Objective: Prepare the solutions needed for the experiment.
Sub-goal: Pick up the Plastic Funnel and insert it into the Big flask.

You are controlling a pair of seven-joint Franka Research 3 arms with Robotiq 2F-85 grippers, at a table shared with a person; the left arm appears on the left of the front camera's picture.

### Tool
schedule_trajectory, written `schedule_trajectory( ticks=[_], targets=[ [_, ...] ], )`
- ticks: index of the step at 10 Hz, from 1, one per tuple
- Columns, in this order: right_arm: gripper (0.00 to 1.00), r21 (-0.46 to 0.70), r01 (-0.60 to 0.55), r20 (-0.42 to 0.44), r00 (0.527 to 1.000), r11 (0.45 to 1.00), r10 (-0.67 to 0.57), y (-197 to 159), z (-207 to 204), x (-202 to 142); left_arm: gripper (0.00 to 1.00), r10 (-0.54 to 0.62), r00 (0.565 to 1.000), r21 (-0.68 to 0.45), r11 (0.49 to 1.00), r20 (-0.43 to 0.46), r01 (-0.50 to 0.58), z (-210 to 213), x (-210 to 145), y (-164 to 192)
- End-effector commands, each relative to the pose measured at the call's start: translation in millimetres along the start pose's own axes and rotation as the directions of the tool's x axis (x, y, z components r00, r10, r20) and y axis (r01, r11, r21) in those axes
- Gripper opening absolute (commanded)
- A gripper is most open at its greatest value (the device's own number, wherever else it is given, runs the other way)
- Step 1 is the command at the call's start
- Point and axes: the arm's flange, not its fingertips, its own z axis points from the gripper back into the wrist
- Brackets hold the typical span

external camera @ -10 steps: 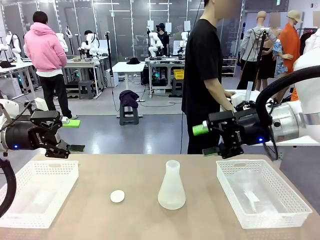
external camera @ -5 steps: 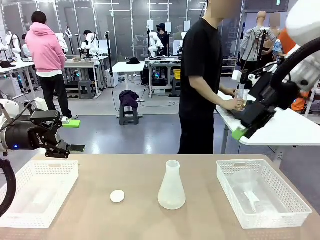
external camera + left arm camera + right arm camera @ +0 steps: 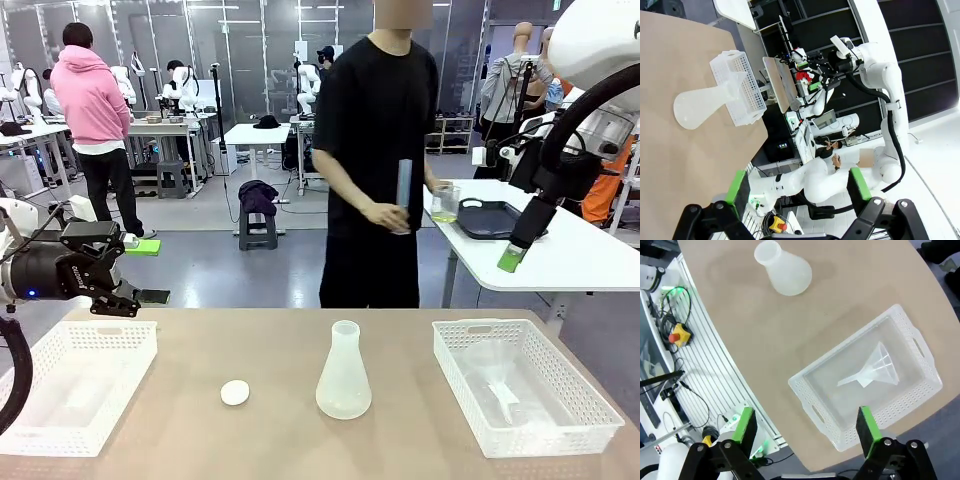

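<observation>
- A tan table (image 3: 250,440) in a robot lab carries an empty flask (image 3: 343,385), a white disc (image 3: 235,393) and two baskets; the right basket (image 3: 842,344) holds a funnel (image 3: 879,362).
- The solutions (image 3: 444,214), a shallow yellow-green layer, sit in a beaker (image 3: 446,200) beside the person (image 3: 375,150), beyond the table.
- The left end effector (image 3: 796,192) and right end effector (image 3: 805,430) hang with fingers apart, empty.
- An early step, I judge: next, the funnel goes into the flask.
- The print "ROBOTIQ" is legible on the left end effector.

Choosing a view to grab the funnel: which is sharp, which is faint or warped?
Right wrist view: funnel crisp and well lit. Front view: it is a faint clear shape behind the basket mesh. Left wrist view: rolled sideways, flask sharp.
</observation>
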Motion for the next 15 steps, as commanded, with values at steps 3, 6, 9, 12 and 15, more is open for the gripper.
schedule_trajectory(
  ticks=[3, 6, 9, 12, 15],
  targets=[
    [1.00, 0.010, 0.030, 0.026, 0.999, 0.999, -0.031, 15.5, -0.9, -2.4, 1.00, 0.004, 1.000, -0.009, 1.000, -0.007, -0.004, 0.6, -0.4, -1.7],
    [1.00, -0.042, -0.217, -0.181, 0.962, 0.975, 0.206, -58.1, -9.6, 1.8, 1.00, 0.004, 1.000, -0.009, 1.000, -0.007, -0.004, 0.6, -0.4, -1.7],
    [1.00, -0.250, -0.295, -0.199, 0.948, 0.922, 0.250, -125.1, -18.0, 20.4, 1.00, 0.004, 1.000, -0.009, 1.000, -0.007, -0.004, 0.6, -0.4, -1.7],
    [1.00, -0.265, -0.313, -0.067, 0.950, 0.912, 0.306, -134.2, -42.8, 23.0, 1.00, 0.004, 1.000, -0.009, 1.000, -0.007, -0.004, 0.6, -0.4, -1.7],
    [1.00, -0.170, -0.373, -0.126, 0.926, 0.912, 0.356, -127.7, -45.9, 17.9, 1.00, 0.004, 1.000, -0.009, 1.000, -0.007, -0.004, 0.6, -0.4, -1.7]
  ],
)
